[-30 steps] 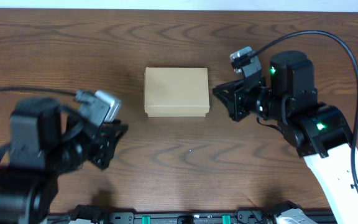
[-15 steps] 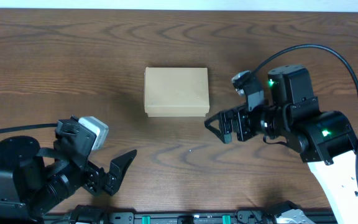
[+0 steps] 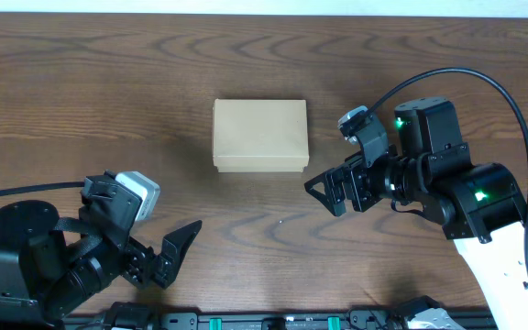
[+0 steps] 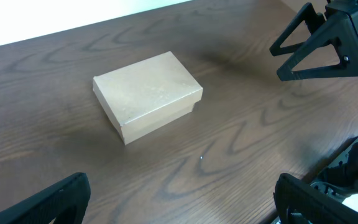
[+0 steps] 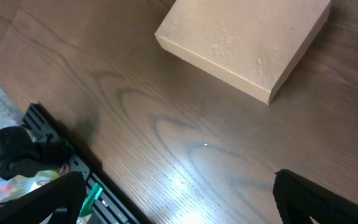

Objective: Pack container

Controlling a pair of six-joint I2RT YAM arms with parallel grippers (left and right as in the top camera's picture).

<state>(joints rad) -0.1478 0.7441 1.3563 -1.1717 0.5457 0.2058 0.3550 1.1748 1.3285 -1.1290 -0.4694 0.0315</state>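
Note:
The container [image 3: 259, 136] is a small tan cardboard box with its lid shut, lying flat on the dark wooden table, a little back of centre. It also shows in the left wrist view, container [image 4: 148, 93], and in the right wrist view, container [image 5: 244, 43]. My left gripper [image 3: 178, 252] hangs open near the front left, well clear of the box, with nothing between its fingers [image 4: 58, 200]. My right gripper [image 3: 326, 192] stands open just off the box's front right corner without touching it. Only bare wood lies between its jaws [image 5: 179, 199].
A black rail with green clips [image 3: 273, 323] runs along the table's front edge and shows as the rail [image 5: 55, 162] in the right wrist view. Black cables [image 3: 511, 92] arc over the right side. The right gripper [image 4: 322, 43] appears at the left wrist view's top right.
Both grippers have opened wide. The left arm has pulled back from the box toward the front edge. The right gripper has swung from the box's right side down to its front right corner.

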